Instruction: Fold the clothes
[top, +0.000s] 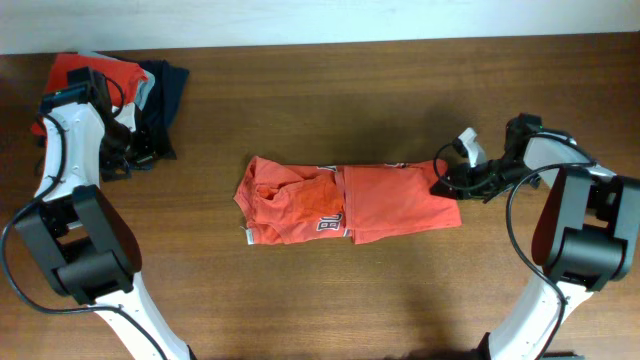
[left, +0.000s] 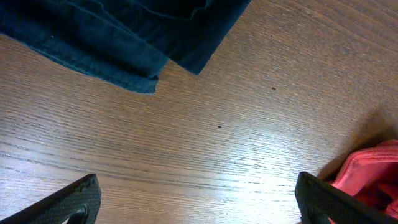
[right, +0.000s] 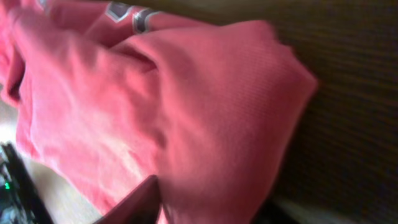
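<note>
An orange shirt (top: 345, 203) with a printed front lies partly folded at the table's middle. My right gripper (top: 445, 182) is at the shirt's right edge. In the right wrist view the orange shirt (right: 155, 106) fills the frame, and the fingers (right: 205, 205) are closing on its bunched edge. My left gripper (top: 135, 155) is at the far left beside a pile of clothes (top: 110, 75). In the left wrist view its fingers (left: 196, 190) are wide apart over bare wood and hold nothing. A navy garment (left: 124, 31) lies just ahead of them.
The pile at the back left holds a red, a grey and a navy garment (top: 165, 90). A pink-red cloth edge (left: 373, 177) shows by the left gripper's right finger. The wooden table (top: 330, 300) ends at a pale wall behind.
</note>
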